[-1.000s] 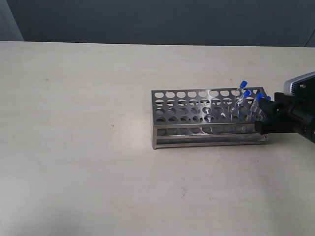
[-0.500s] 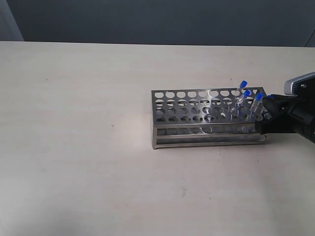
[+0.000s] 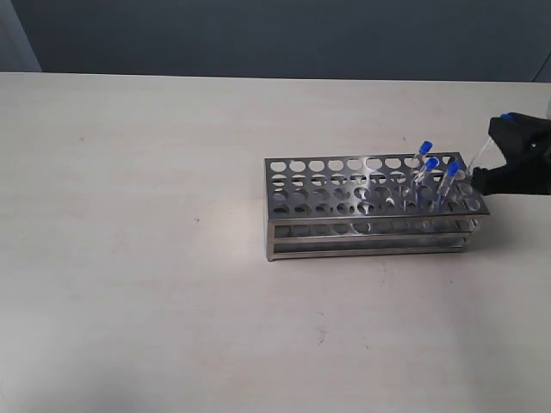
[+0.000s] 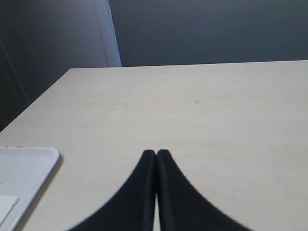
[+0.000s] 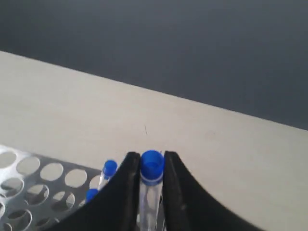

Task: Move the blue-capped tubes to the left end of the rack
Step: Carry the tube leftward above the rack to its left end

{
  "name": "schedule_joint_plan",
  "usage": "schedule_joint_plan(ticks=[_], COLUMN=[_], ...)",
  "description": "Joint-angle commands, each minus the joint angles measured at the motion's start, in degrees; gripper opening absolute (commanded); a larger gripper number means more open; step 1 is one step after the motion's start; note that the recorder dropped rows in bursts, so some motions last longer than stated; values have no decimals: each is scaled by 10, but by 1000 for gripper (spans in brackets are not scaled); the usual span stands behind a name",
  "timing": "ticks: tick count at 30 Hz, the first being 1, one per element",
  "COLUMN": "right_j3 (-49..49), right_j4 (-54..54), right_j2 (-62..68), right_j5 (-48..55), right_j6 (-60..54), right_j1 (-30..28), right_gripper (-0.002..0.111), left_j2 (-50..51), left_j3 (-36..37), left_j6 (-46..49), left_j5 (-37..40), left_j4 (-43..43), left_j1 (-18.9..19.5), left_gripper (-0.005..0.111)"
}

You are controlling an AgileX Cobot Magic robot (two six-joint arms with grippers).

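Note:
The steel rack (image 3: 288, 211) stands right of the table's middle. Three blue-capped tubes (image 3: 431, 163) lean in holes at its right end. My right gripper (image 3: 502, 131) hovers just beyond and above that end, shut on a fourth blue-capped tube (image 5: 151, 169) held by its cap and upper body. The tube's clear body (image 3: 479, 157) hangs down toward the rack's right edge. In the right wrist view, two of the racked caps (image 5: 110, 167) and part of the rack (image 5: 29, 168) show beside the fingers (image 5: 126, 192). My left gripper (image 4: 156, 153) is shut on nothing over bare table, far from the rack.
A white tray (image 4: 21, 168) lies at the table edge near the left gripper. The pale table (image 3: 155, 258) extends left of and in front of the rack. A dark wall (image 3: 275, 34) runs behind the table.
My right gripper has risen and pulled back to the right, lifting one blue-capped tube out of the rack's right end. Three tubes stay in their holes.

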Motion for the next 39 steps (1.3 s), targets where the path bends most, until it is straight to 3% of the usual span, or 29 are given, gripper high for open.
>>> schedule_joint_plan(ticks=[1, 4, 6, 11, 16, 22, 39], right_j3=[-3, -29, -83, -197, -272, -305, -305], right_j4=[-34, -151, -235, -246, -246, -245, -248], right_j2=[-72, -78, -61, 19, 127, 220, 251], right_j5=[-27, -62, -46, 12, 15, 14, 15], right_j6=[90, 198, 254, 263, 265, 265, 266], right_j1=[-1, 9, 54, 161, 218, 233, 233], right_gripper=[-1, -1, -1, -1, -1, -1, -1], left_j2=[-3, -3, -3, -3, -3, -3, -3], left_j3=[1, 1, 1, 1, 1, 1, 1], left_j6=[-3, -3, -3, -3, -3, -3, -3], left_j5=[-6, -6, -6, -6, -6, -6, -5], left_j4=[3, 3, 3, 3, 3, 3, 3], left_j1=[-2, -2, -2, -2, -2, -2, -2], left_gripper=[0, 0, 0, 0, 0, 0, 0])
